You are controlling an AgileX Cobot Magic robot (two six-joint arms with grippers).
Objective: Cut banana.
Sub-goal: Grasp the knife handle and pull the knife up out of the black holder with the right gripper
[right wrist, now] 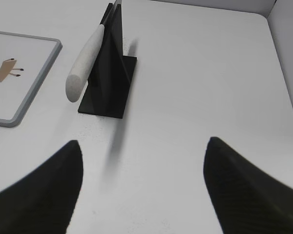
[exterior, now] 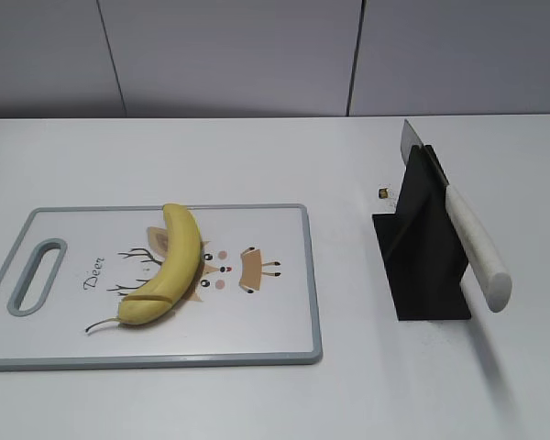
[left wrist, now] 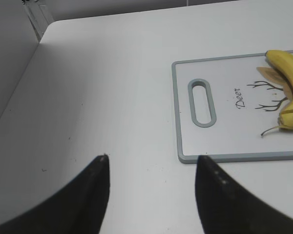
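Note:
The banana [exterior: 170, 266] lies on the white cutting board [exterior: 275, 339], curved, with a cut across its stem end; it also shows in the left wrist view [left wrist: 291, 87]. A knife with a white handle [exterior: 477, 247] rests in a black stand [exterior: 422, 266] to the right of the board, also in the right wrist view [right wrist: 83, 66]. My left gripper [left wrist: 151, 158] is open and empty over bare table left of the board. My right gripper [right wrist: 144, 144] is open and empty, near side of the knife stand. Neither gripper shows in the exterior view.
The cutting board [left wrist: 224, 156] has a grey rim, a handle slot [exterior: 37, 275] at its left end and a brown deer print [exterior: 252, 266]. A small dark object [exterior: 383, 192] lies behind the stand. A wall runs along the table's far edge.

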